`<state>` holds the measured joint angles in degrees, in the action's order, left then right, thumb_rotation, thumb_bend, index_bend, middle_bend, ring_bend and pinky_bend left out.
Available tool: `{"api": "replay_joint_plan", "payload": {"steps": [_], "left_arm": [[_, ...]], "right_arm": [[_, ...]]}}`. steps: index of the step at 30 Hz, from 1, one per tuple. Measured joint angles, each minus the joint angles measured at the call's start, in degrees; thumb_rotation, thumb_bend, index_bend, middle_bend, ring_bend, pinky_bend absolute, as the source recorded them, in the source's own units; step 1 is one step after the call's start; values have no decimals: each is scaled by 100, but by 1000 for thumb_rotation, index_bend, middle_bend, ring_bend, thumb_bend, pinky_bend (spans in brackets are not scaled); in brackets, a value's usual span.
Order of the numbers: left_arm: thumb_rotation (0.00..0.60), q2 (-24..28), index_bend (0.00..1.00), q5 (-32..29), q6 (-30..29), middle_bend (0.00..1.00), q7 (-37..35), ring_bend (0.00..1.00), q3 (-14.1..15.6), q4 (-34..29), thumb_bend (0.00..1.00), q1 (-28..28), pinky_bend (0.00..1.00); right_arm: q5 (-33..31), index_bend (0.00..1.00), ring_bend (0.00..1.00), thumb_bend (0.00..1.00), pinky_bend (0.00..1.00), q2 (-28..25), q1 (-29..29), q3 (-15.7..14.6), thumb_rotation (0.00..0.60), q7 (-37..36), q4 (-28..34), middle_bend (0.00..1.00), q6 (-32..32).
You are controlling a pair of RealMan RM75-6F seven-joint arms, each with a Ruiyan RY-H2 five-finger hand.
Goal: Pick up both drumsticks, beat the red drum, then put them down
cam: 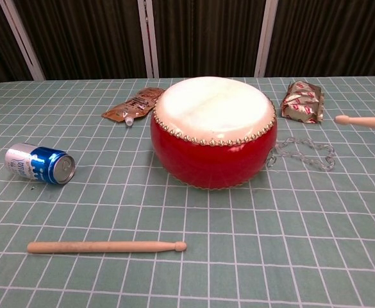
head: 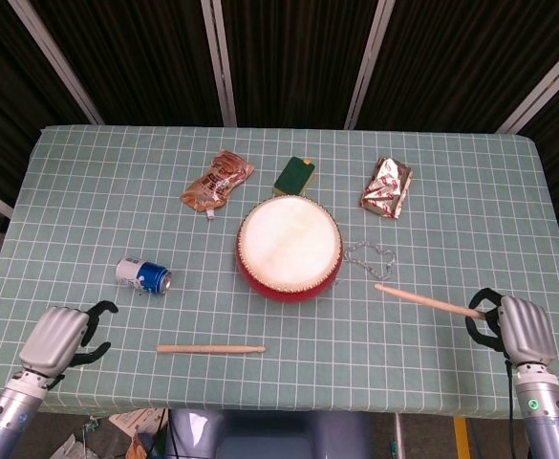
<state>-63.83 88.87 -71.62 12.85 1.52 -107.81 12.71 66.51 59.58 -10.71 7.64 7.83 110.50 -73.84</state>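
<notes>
Fingers, right: the right hand (head: 516, 327) has its fingers wrapped round the butt of one drumstick (head: 424, 301), lifted off the cloth with its tip aimed toward the red drum (head: 289, 247).
Fingers, left: the left hand (head: 57, 337) sits at the near left edge of the table (head: 470, 172), fingers curled partly inward around nothing, a gap showing between them.
Second stick: the other drumstick (head: 210, 349) lies flat on the cloth in front of the drum, just right of the left hand and apart from it.
Drum: upright mid-table, white skin up, a small chain (head: 369, 258) lying at its right side.
Nearby clutter: a blue can (head: 143, 274) on its side between left hand and drum.
Risk, left side: the stick is round and lies flat, so I'd guess a clumsy finger could roll it off the near edge, or nudge the can.
Risk, right side: held only at the end, that stick could pivot or slip on the first hard beat.
</notes>
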Motion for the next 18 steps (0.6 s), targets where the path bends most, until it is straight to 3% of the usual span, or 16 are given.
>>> {"api": "replay_joint_plan", "payload": {"steps": [9, 18], "left_arm": [[600, -188, 489, -1011, 832, 1000, 1180, 1000, -7, -844, 321, 418, 1000], [600, -989, 481, -2118, 839, 1000, 2544, 1000, -134, -890, 276, 727, 1000]], "right_arm": [[-78, 966, 1000, 641, 1000, 3, -19, 15, 600, -34, -32, 1000, 27], [-125, 966, 1000, 640, 1000, 40, -48, 15, 600, 10, -78, 1000, 40]]}}
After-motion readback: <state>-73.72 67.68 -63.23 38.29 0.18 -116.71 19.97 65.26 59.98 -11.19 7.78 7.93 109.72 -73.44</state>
